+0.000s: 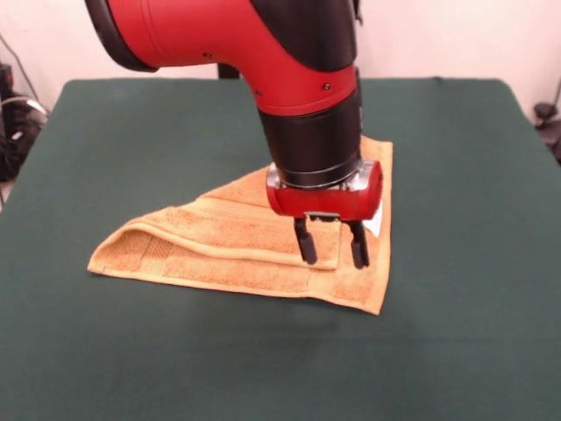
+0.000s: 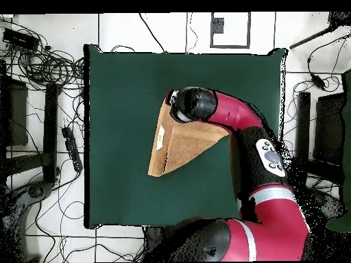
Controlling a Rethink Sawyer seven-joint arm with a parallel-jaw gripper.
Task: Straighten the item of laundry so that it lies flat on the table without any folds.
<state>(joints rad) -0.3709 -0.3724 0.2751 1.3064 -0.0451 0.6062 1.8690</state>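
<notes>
The orange-tan towel (image 1: 219, 241) lies on the dark green table (image 1: 131, 351), folded over diagonally into a rough triangle, with doubled layers along its near edge. A white label (image 1: 375, 219) shows near its right edge. My gripper (image 1: 331, 253) hangs straight down over the right part of the towel, open, with its fingertips (image 1: 307, 254) just above or at the folded layer's corner. I cannot tell if they touch it. In the overhead view the towel (image 2: 179, 149) is a triangle at mid-table (image 2: 116, 89), and the arm's wrist (image 2: 194, 103) hides the gripper.
The arm (image 2: 264, 154) reaches across the table's right side in the overhead view. Cables and power strips (image 2: 48, 82) lie on the floor left of the table, and dark equipment (image 2: 322, 130) stands at the right.
</notes>
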